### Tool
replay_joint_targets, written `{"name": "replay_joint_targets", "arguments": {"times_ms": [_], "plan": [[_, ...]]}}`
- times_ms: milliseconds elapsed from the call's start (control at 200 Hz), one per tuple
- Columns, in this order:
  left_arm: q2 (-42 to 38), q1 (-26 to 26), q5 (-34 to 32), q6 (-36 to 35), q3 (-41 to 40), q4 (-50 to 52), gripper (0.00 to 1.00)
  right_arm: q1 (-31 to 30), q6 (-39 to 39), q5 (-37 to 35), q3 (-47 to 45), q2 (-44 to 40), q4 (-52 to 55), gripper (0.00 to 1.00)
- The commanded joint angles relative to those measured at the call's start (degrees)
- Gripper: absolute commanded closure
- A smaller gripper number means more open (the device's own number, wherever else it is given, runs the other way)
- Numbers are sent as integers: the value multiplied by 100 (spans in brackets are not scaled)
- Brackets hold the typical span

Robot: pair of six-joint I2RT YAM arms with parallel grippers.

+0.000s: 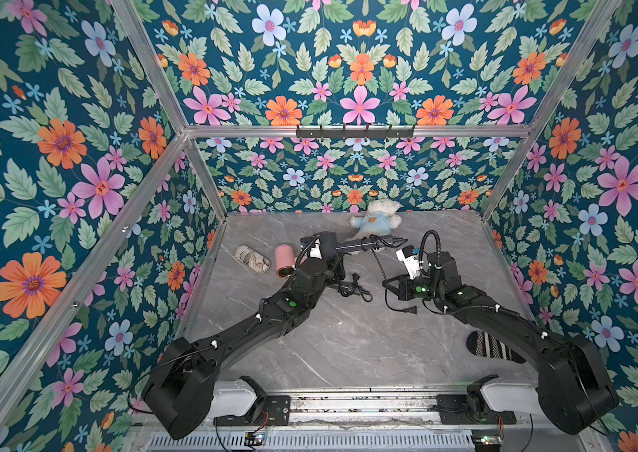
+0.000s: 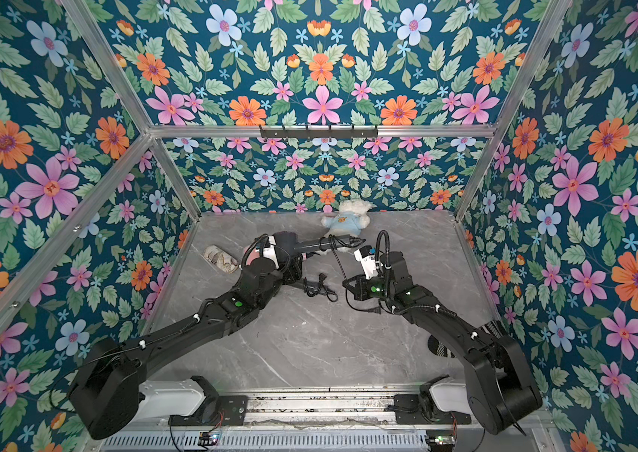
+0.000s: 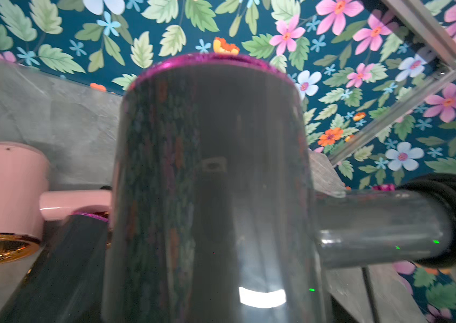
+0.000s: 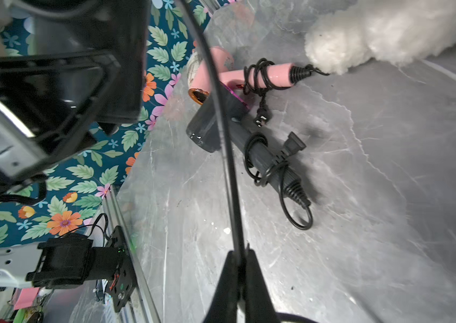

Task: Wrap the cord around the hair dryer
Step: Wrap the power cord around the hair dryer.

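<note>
Sock (image 1: 487,347), black-and-white striped, lies nearest on the grey marble tabletop (image 1: 348,344), partly under the right arm. Farther in, the plug (image 1: 411,311) of the thin black cord (image 4: 229,167) shows just on the near side of the right gripper (image 4: 239,251), whose fingers are pressed together on that cord. From the pinch the cord rises to the glossy dark grey hair dryer with a magenta rim (image 3: 207,181), held clear of the table by the left gripper (image 1: 319,256), fingers closed on its barrel. Its handle points toward the right arm and carries snug black coils near the end. On the table close by lie a second grey hair dryer (image 4: 207,128) and a pink hair dryer (image 4: 277,72), both with cords wound round their handles. Beyond sit a snakeskin-patterned pouch (image 1: 251,258) and a white plush toy in a blue shirt (image 1: 374,221)
</note>
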State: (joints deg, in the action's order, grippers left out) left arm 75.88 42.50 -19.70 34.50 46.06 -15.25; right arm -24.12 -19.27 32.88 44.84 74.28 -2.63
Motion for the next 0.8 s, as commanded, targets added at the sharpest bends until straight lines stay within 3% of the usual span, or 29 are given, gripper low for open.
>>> {"name": "replay_joint_targets", "arguments": {"times_ms": [0,115,295,410,540,650,795], "plan": [[224,149,-1153,54,274,149,100,-181,244,-431,414,-90,753,100],[495,339,-1980,-42,535,707,100,-241,459,-607,1022,2,1725,100],[887,544,-2625,-235,847,1286,100,-259,805,-665,2104,441,3054,100],[1064,606,-2665,-553,978,1544,100,-250,1260,-898,2981,721,3937,100],[1222,658,-2613,-1051,1173,2053,100,-176,2112,-1149,4565,1426,5664,100],[1203,703,-2673,-1362,1212,2490,100,-172,2715,-1676,5819,2177,7118,100],[1054,734,-2683,-1700,1160,2955,100,-166,3071,-2413,6801,2872,8429,100]]}}
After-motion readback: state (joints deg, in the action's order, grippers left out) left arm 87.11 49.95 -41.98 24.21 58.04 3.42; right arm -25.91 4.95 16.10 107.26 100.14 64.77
